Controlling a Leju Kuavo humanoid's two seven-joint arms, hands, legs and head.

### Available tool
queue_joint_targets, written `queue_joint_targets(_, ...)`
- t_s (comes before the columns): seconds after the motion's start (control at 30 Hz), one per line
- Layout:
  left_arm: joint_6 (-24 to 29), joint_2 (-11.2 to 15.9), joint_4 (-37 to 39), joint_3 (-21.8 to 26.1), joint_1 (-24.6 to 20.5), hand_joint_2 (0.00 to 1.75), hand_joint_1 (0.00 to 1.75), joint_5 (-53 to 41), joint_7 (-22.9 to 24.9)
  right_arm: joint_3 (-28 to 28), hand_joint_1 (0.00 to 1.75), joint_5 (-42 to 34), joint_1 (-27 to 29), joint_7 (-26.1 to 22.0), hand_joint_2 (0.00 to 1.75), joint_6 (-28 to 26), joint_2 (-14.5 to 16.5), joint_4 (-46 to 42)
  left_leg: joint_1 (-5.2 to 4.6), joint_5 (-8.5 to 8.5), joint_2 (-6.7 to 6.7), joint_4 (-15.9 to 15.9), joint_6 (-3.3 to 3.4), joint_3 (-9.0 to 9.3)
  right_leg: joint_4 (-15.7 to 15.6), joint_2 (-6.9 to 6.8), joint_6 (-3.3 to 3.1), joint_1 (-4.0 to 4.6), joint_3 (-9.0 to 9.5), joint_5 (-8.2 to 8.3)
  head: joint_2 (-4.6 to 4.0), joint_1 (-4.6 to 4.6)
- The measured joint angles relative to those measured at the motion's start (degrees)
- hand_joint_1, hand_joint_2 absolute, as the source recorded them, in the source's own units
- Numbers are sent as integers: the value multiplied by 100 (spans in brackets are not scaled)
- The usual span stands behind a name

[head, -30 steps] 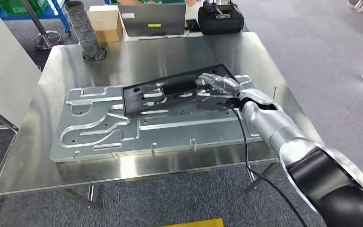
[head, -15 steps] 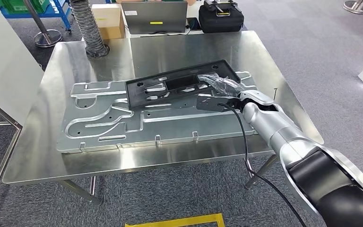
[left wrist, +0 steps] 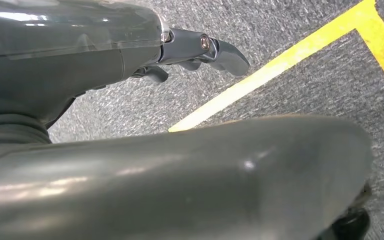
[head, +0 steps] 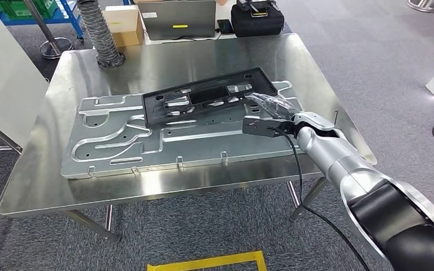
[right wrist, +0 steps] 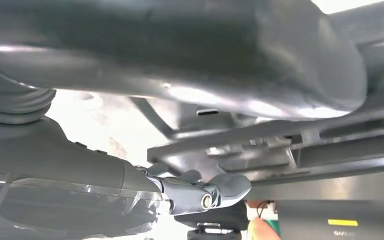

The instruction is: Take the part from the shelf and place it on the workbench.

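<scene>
Part (head: 209, 99) flat on workbench (head: 164, 68) | right hand (head: 274, 110) fingers (head: 263, 101) released, beside its edge

Grey carpet floor (head: 384, 51), yellow tape (head: 215, 262)

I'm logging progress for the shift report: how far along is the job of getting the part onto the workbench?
Nearly finished. Done: the black part already lies on the metal plate on the workbench. In hand: the right hand sits at the part's near right end; it is open and not gripping it. Left: pulling the arm clear. The left hand hangs over the floor, holding nothing.
</scene>
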Motion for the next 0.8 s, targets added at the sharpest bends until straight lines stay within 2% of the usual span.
queue_joint_targets(0.1,-5,3,0,1,5,0,0,2,10,-21,0,-1,37,7,0,-11,-19,-4,-10,44,0,-121,74,12,4,5,95,-5,-43,37,0,0)
queue_joint_targets(0.13,-7,1,0,1,4,0,0,5,13,-28,0,1,45,9,0,-13,-23,-10,0,76,5,-150,104,11,42,8,125,-10,-63,-2,0,0)
queue_joint_targets(0.17,-7,-2,0,1,-3,0,0,8,13,-35,0,2,41,14,0,-13,-28,-16,15,111,12,-180,135,5,192,11,158,-18,-128,-117,0,0)
queue_joint_targets(0.2,-8,-7,0,1,-9,0,0,11,13,-40,0,3,38,18,0,-13,-35,-22,26,139,18,-202,156,-6,469,11,191,-35,-245,-298,0,0)
queue_joint_targets(0.27,-7,-10,0,1,-9,0,0,16,13,-45,0,7,51,26,0,-13,-48,-27,26,173,22,-204,177,-51,1257,9,258,-70,-575,-704,0,-1)
queue_joint_targets(0.3,-7,-10,0,1,-1,0,0,19,13,-46,0,9,69,29,0,-13,-53,-26,26,185,21,-200,175,-71,1549,7,281,-87,-695,-807,0,-1)
queue_joint_targets(0.33,-6,-9,0,0,5,0,0,23,13,-46,0,12,85,31,0,-13,-55,-26,26,196,20,-194,169,-89,1639,5,298,-103,-716,-800,0,-1)
queue_joint_targets(0.37,-5,-10,0,0,9,0,0,28,12,-47,0,14,92,33,0,-13,-56,-28,27,205,20,-185,161,-102,1497,3,306,-117,-623,-692,0,-1)
queue_joint_targets(0.43,-5,-14,0,0,10,0,0,43,10,-54,0,15,79,34,0,-13,-56,-33,25,213,19,-162,135,-117,704,-1,294,-135,-181,-348,0,1)
queue_joint_targets(0.47,-5,-15,0,1,9,0,0,48,9,-60,0,16,67,34,0,-13,-56,-35,17,217,18,-147,112,-129,332,-1,271,-127,13,-228,0,1)
queue_joint_targets(0.5,-5,-15,0,1,7,0,0,51,8,-65,0,21,58,34,0,-13,-56,-36,10,226,16,-137,81,-145,86,0,243,-113,130,-166,0,1)
queue_joint_targets(0.57,-5,-15,0,1,8,0,0,52,7,-70,0,32,55,37,0,-13,-58,-36,5,259,14,-140,10,-175,-14,3,180,-78,147,-142,0,0)
queue_joint_targets(0.63,-5,-14,0,1,13,0,0,52,6,-72,0,37,56,38,0,-14,-59,-36,12,231,14,-115,-57,-207,-47,-4,98,-98,127,-89,0,0)
queue_joint_targets(0.67,-5,-14,0,1,15,0,0,51,5,-72,0,38,54,38,0,-15,-58,-36,14,128,14,-1,-84,-258,-70,-11,55,-109,119,-59,0,-1)
queue_joint_targets(0.7,-6,-14,0,1,16,0,0,50,4,-73,0,40,53,38,0,-15,-59,-35,18,-45,14,232,-102,-355,-90,-19,18,-116,105,-29,0,-1)
queue_joint_targets(0.77,-10,-13,0,1,22,0,0,37,2,-73,0,53,68,38,0,-21,-62,-32,27,-480,13,994,-121,-656,-88,-29,-23,-94,46,13,0,-1)
queue_joint_targets(0.8,-12,-11,0,0,25,0,0,27,2,-73,0,65,89,38,0,-30,-64,-31,30,-623,14,1335,-127,-780,-83,-30,-30,-84,12,33,0,-1)
